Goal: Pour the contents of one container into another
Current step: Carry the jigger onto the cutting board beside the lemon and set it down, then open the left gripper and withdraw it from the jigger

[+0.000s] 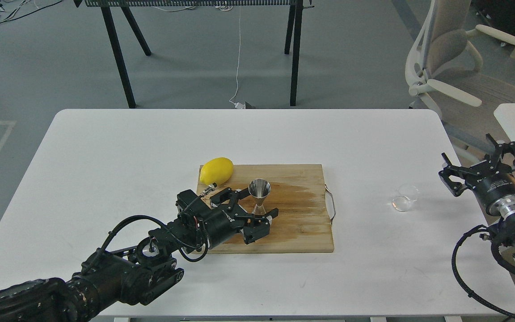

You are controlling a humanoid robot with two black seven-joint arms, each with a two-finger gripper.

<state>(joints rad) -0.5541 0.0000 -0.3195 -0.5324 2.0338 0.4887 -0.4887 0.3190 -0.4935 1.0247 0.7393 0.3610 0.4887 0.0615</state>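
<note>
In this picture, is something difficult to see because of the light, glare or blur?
Head view: even soft light, sharp focus, only faint shadows. The clear cup almost disappears against the white table, only its rim and some glints show. The jigger reflects brightly. The left gripper is dark but readable, fingers open around the jigger's waist. The right gripper is open too.

Count of things on the desk

One lemon, one steel jigger, one clear cup, one wooden board; two tools, left and right.

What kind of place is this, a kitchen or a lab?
Probably a robotics lab or office: a white table on grey floor, an office chair and loose cables behind, not kitchen fittings.
</note>
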